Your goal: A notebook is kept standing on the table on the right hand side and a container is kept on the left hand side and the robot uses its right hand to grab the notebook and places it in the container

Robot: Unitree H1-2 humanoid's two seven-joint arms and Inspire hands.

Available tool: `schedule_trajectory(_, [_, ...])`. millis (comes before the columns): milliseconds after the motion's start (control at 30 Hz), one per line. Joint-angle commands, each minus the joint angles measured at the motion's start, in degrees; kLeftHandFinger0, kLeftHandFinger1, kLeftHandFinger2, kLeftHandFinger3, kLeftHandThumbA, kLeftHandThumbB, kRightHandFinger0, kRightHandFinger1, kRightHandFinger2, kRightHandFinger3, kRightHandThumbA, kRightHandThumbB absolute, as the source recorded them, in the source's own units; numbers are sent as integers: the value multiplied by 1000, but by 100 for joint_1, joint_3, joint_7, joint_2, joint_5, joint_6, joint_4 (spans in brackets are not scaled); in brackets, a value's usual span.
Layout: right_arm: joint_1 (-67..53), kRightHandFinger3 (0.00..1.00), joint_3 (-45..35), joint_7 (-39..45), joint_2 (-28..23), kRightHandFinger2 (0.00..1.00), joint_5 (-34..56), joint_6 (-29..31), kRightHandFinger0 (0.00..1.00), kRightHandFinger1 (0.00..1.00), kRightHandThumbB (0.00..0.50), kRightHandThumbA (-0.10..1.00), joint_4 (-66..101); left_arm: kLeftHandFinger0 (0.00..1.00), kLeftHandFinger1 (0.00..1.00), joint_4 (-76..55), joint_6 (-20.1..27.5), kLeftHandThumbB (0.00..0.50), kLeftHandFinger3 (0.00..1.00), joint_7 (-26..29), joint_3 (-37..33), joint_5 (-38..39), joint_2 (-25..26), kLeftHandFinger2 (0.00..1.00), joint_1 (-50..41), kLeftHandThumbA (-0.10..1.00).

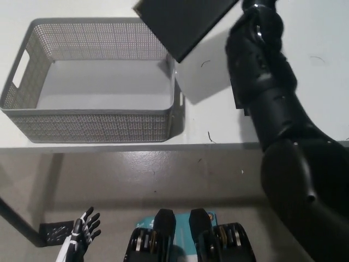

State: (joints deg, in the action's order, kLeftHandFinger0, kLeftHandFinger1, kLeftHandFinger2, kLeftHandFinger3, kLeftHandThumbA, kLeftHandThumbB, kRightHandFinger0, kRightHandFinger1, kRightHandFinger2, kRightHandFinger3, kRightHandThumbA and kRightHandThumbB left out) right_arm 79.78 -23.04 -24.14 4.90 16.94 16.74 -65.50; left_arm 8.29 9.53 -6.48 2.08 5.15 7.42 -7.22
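Right hand (256, 13) grips the notebook (182, 22) above the basket's (98, 128) far-right corner; I'd swing further left before letting go.

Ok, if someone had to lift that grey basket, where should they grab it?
Probably by the handle slots cut into the basket's two short end walls, coming in from each side. The long mesh walls look flat and offer no hold.
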Motion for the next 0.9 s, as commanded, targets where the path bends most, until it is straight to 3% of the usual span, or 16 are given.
schedule_trajectory(0, [571,752,247,-152,137,655,-194,476,0,195,67,-100,127,1000,1000,-136,127,216,1000,-115,-89,-66,67,1000,-31,1000])
schedule_trajectory(133, [483,736,331,-20,203,604,-131,524,0,132,56,-100,21,1000,1000,-128,83,243,1000,-114,-111,-62,90,1000,2,1000])
schedule_trajectory(200, [468,791,396,-159,229,667,-197,505,0,163,63,-100,-128,1000,1000,-93,117,280,1000,-102,-129,-105,103,1000,25,1000])
schedule_trajectory(233, [434,941,558,-244,199,808,-387,450,95,311,166,18,-179,1000,1000,-87,96,255,1000,-125,-125,-46,99,1000,40,1000])
schedule_trajectory(267, [393,896,698,-228,169,757,-515,412,103,301,181,170,-205,1000,1000,-85,58,251,1000,-161,-116,42,95,1000,61,1000])
schedule_trajectory(300, [329,1000,828,100,99,1000,-525,264,483,755,349,450,-156,1000,1000,-72,64,249,1000,-161,-146,5,90,1000,100,1000])
schedule_trajectory(333, [258,1000,896,742,54,1000,-372,140,1000,1000,355,548,-114,1000,1000,-56,82,252,1000,-179,-169,-17,100,1000,116,1000])
schedule_trajectory(367, [172,1000,914,1490,8,1000,-135,37,1000,1000,369,582,-41,1000,1000,-34,98,253,1000,-210,-202,-36,114,1000,137,1000])
schedule_trajectory(433, [85,1000,1322,1978,-154,1000,-446,-129,1000,1000,469,790,-119,1000,1000,-7,54,297,1000,-254,-251,-69,139,1000,181,1000])
schedule_trajectory(467, [65,1000,1347,2069,-175,1000,-426,-114,1000,1000,491,805,-150,1000,1000,19,54,306,1000,-272,-268,-77,155,1000,204,1000])
schedule_trajectory(567, [-40,1000,1278,2268,-226,1000,-207,-166,1000,1000,499,855,-138,1000,1000,79,28,257,1000,-284,-269,52,73,1000,273,1000])
schedule_trajectory(867, [-281,1000,1238,2503,-379,1000,-62,-281,1000,1000,500,922,43,1000,1000,-1,-123,242,1000,-330,-348,45,102,1000,347,1000])
